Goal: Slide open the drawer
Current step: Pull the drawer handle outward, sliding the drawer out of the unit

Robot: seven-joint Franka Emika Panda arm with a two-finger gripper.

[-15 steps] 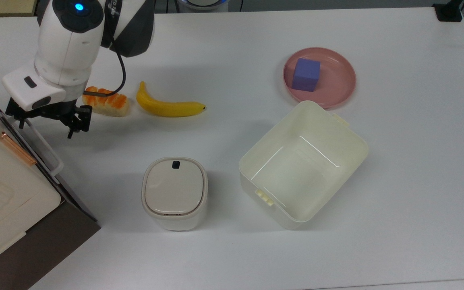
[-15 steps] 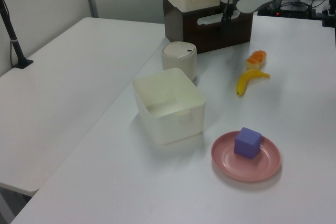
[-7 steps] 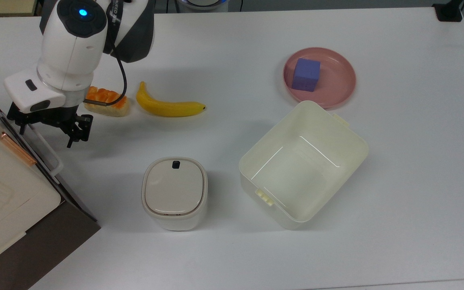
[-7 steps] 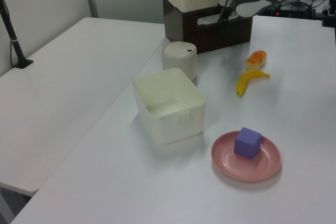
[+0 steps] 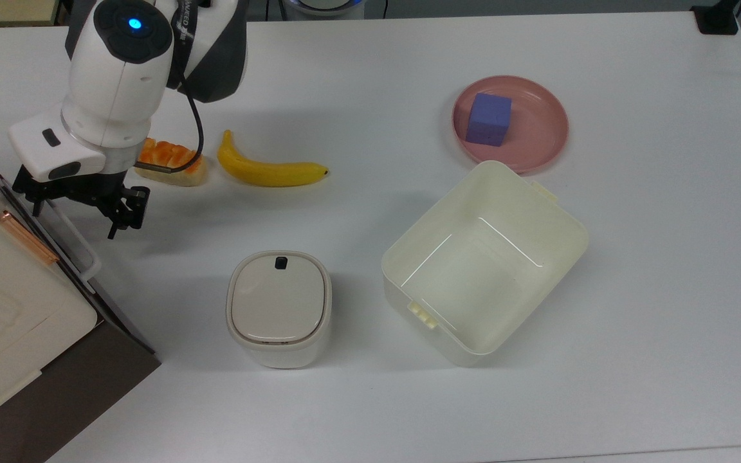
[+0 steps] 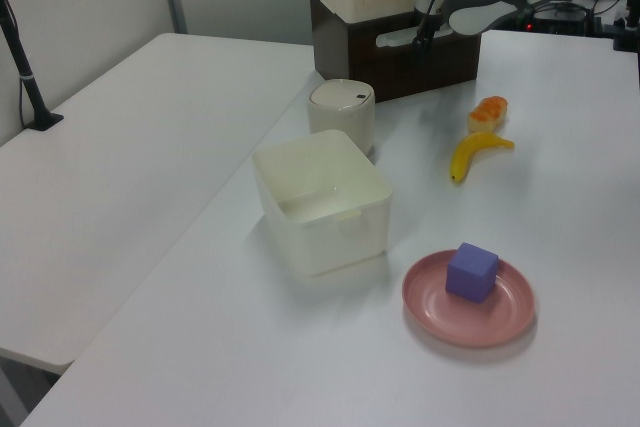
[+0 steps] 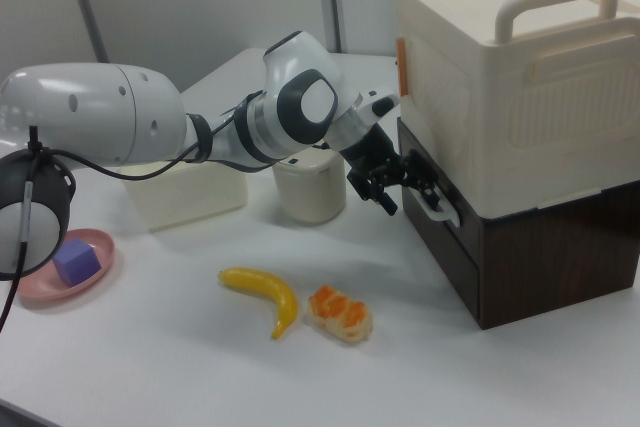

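I have the gripper [image 7: 412, 179] at the white loop handle [image 7: 437, 209], jaws wide open; drawer [image 7: 445, 230] looks shut, whole pull remains.

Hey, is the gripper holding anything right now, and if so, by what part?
No, nothing. The gripper sits right at the white loop handle on the drawer, but it is open and does not grasp the bar.

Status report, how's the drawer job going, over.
Hand at the drawer handle, grip open. Drawer looks shut. Lidded container and bin stand off to the side.
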